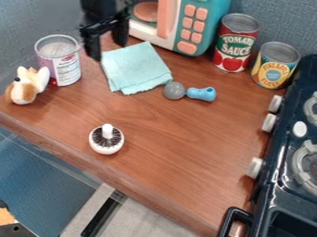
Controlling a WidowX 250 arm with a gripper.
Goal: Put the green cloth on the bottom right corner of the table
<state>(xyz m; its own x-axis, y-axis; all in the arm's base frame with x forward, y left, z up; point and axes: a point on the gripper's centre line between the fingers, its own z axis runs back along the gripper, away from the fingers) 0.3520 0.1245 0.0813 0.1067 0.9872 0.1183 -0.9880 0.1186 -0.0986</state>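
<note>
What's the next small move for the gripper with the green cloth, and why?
Probably ease the gripper onto the upper left corner of the cloth, ready to pinch: its fingers hang apart right by that corner, and the cloth isn't gripped yet.

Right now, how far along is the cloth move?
Done: nothing visible; the green cloth lies by the toy microwave, away from the bottom right corner. In hand: nothing; the gripper is open near the cloth's back-left edge. Left: likely grasp, carry, lay down.

Gap between mushroom (106,140), stove (280,159); blue-grey toy (199,94) beside cloth (135,67).
</note>
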